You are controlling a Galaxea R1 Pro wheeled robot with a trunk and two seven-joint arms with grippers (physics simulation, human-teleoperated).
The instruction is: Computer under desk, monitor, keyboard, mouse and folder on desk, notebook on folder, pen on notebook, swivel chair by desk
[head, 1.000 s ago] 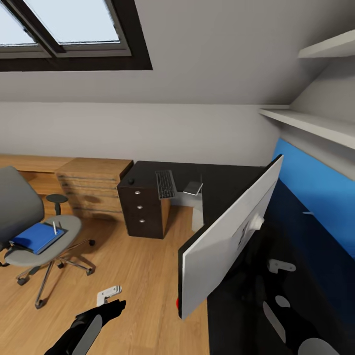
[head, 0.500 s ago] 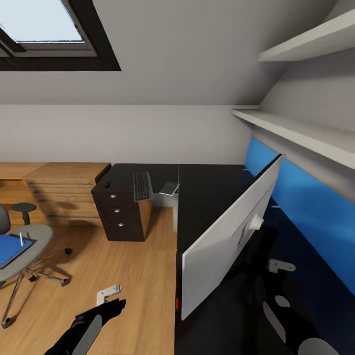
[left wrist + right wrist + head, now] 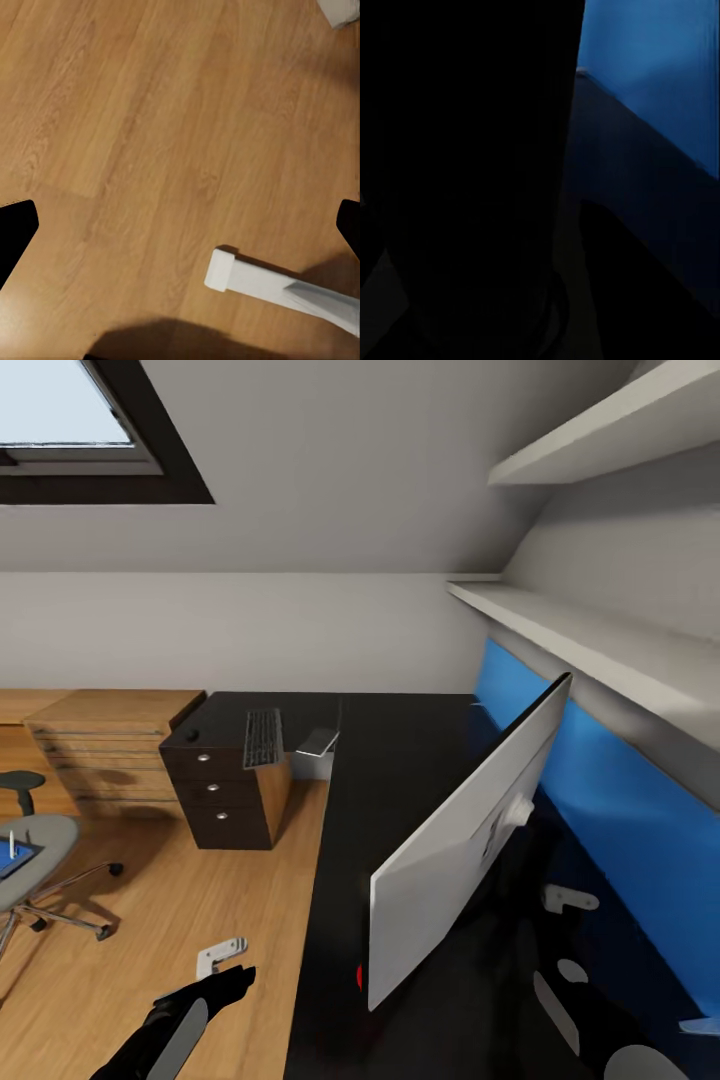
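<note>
Above the black tabletop [image 3: 400,760], right tool [image 3: 570,900] is seemingly gripping the tilted monitor [image 3: 450,860]; lowering it level, base-first, seems best.

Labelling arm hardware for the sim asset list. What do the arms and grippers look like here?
In the head view the left arm is glossy black with a grey oval panel, ending in a small black-fingered left gripper. The right arm is also black with pale grey oval panels; the right gripper shows black fingers. No cables or markings visible.
</note>
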